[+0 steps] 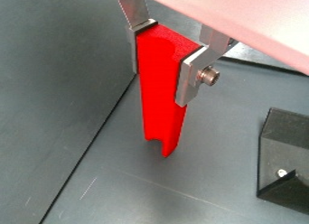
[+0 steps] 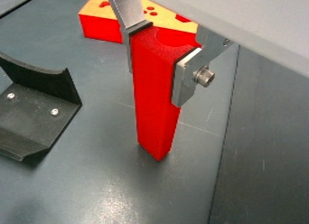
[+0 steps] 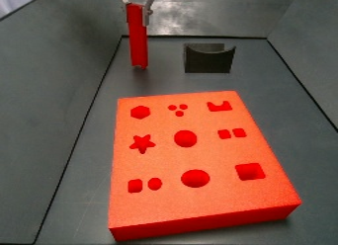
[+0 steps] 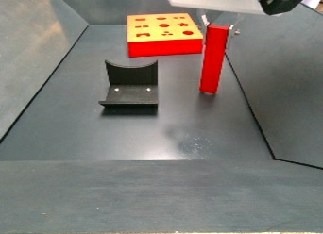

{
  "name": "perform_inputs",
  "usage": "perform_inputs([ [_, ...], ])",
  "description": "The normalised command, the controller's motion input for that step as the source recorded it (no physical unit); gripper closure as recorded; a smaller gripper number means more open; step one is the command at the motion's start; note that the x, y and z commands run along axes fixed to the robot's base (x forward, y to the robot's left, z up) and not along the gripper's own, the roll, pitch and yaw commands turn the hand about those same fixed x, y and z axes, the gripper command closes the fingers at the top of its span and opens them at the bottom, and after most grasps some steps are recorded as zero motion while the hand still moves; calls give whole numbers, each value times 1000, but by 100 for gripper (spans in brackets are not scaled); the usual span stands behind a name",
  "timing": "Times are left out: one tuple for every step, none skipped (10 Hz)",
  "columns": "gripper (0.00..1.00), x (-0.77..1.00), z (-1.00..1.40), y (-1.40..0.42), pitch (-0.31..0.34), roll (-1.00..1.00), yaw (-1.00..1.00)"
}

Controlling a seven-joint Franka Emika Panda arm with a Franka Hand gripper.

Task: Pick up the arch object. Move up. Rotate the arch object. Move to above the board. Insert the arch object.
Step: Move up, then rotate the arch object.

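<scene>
The arch object (image 1: 157,92) is a tall bright red block standing upright, seen in both wrist views, also (image 2: 154,101). My gripper (image 1: 165,60) is shut on its upper part, one silver finger (image 2: 187,79) on each side. In both side views the arch object (image 3: 136,37) (image 4: 214,58) hangs from the gripper (image 4: 225,25) with its lower end at or just above the dark floor; I cannot tell whether it touches. The board (image 3: 165,162) is an orange-red slab with shaped cut-outs, lying flat and apart from the arch object. The board (image 4: 164,47) also shows at the back.
The fixture (image 4: 128,87), a dark L-shaped bracket on a base plate, stands on the floor beside the arch object (image 2: 31,106) (image 3: 208,57) (image 1: 290,164). Grey walls slope up around the floor on both sides.
</scene>
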Motion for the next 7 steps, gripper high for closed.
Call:
perform_inputs([
  [100, 0, 833, 0, 0, 0, 0],
  [100, -13, 832, 5, 2, -1, 6],
  [100, -40, 742, 5, 7, 3, 5],
  [100, -28, 571, 11, 16, 13, 3],
  [100, -18, 420, 12, 30, 22, -1],
  [100, -8, 262, 15, 46, 31, -3],
  [100, 443, 954, 85, 0, 0, 0],
])
